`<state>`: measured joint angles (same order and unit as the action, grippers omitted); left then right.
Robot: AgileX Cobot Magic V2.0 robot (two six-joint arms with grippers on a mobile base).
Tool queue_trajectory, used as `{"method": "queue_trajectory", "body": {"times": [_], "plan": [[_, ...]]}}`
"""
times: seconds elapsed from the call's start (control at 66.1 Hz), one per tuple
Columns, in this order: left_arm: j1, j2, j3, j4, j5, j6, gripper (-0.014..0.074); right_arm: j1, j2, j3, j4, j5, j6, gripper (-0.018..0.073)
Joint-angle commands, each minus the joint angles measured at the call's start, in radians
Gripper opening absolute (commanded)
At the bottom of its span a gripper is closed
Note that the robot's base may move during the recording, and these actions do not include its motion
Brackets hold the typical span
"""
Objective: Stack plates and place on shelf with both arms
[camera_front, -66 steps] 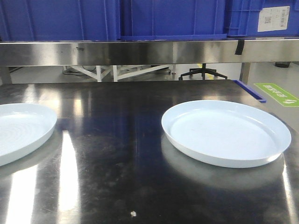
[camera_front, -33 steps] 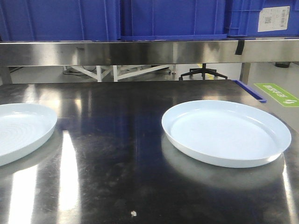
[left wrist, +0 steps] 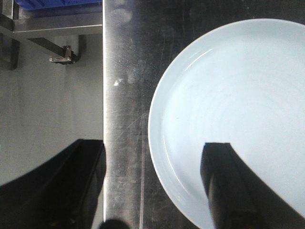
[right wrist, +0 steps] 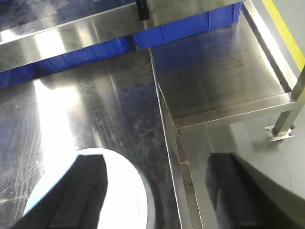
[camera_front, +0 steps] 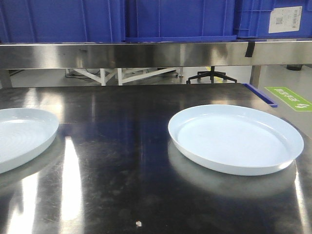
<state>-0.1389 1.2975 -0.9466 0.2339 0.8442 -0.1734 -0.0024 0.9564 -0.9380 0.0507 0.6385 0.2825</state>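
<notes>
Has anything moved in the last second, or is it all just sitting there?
Nothing visibly changed. The left plate and the right plate lie apart on the steel table exactly where they were, neither one lifted or shifted.

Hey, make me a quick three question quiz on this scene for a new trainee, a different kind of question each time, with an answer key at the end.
1. True or false: the left-hand plate is stacked on the right-hand plate.
2. What stands on the shelf above the table? A) blue crates B) cardboard boxes C) a stack of bowls
3. Fill in: in its wrist view, the left gripper is ___ (open or shut).

Key
1. False: the plates lie apart on the table.
2. A
3. Open, with one finger over a plate and the other past the table edge.
</notes>
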Motion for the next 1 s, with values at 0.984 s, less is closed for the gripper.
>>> {"method": "queue_trajectory", "body": {"times": [0.984], "plan": [[0.010,0.158,-0.027,0.044,-0.111,-0.040,0.0475,0.001,-0.009,-0.039,-0.001,-0.059,-0.004,0.0550]]}}
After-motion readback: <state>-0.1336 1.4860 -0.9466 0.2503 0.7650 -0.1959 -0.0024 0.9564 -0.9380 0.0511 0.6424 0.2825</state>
